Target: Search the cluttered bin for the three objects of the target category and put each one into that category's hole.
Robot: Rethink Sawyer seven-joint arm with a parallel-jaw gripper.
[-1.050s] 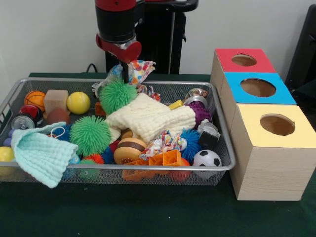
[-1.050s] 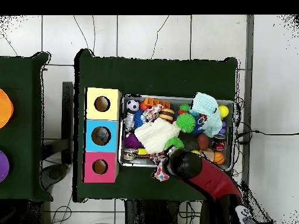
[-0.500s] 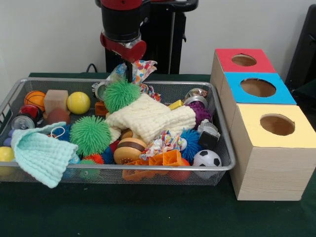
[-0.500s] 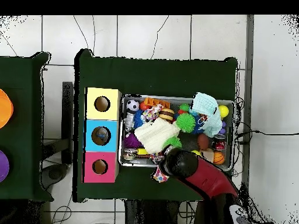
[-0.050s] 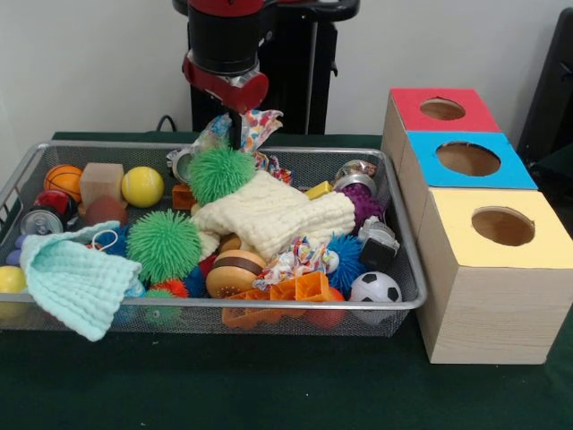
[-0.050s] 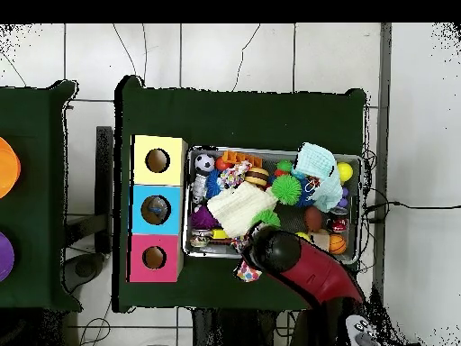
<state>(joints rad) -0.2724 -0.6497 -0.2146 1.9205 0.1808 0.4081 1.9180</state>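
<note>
Green table (image 5: 269,394), white wall, tiled floor (image 6: 234,54)

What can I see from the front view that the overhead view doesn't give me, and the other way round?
Front only: the gripper hanging above the bin's far rim with a patterned cloth in it, still touching the toys; the soccer ball against the near mesh wall; the boxes' wooden sides.
Overhead only: something lying inside the blue box hole, and the arm covering the gripper.
Both: the wire bin, the cream cloth, the green spiky ball, and the red, blue and yellow boxes in a row.
</note>
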